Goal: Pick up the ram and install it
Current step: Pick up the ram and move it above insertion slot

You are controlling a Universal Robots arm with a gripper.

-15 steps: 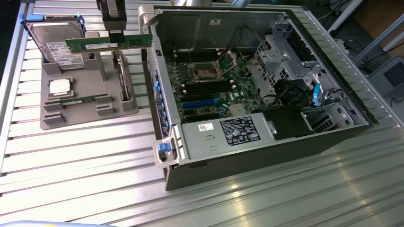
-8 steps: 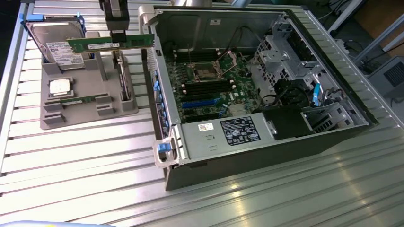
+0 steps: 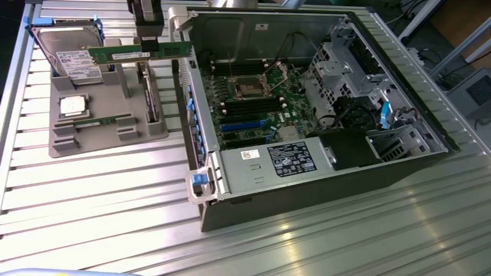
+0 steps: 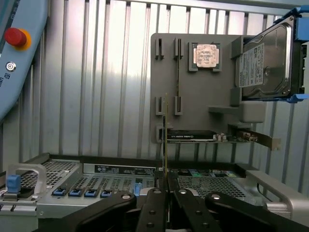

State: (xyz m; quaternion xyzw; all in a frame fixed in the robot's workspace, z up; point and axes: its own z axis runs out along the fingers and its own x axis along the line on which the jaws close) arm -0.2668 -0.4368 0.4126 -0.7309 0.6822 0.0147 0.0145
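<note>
1. My gripper [image 3: 147, 49] sits in the upper left of the exterior frame. Its jaws are clamped on the ram [image 3: 115, 54], pinching it from above at about mid-length.
2. The ram hangs level and lengthwise across that corner of the frame, with green board sticking out on both sides of the jaws. It is lifted clear of the grey tray [image 3: 107, 137] below it.
3. In the exterior frame, the ram's right end overlaps the left edge of the open computer case [image 3: 322, 190]. I cannot tell how far apart they are in depth.
4. In the wrist view I see the ram [image 4: 165, 137] edge-on, as a thin line rising from between the two black fingers [image 4: 152, 208] of the gripper [image 4: 166, 191].
5. My count of green sticks is two: the ram in the jaws, and a second green stick [image 3: 100, 122] standing on edge in the tray at centre left of the exterior frame.
6. I count one each of the other parts on the tray:
   - one hard drive [image 3: 69, 52] with blue rails, propped up at the far upper left
   - one processor chip [image 3: 73, 106]
   - one dark expansion card [image 4: 200, 136], standing on edge
7. I count one tray and one case, with one motherboard [image 3: 257, 98] exposed inside the case.
</note>
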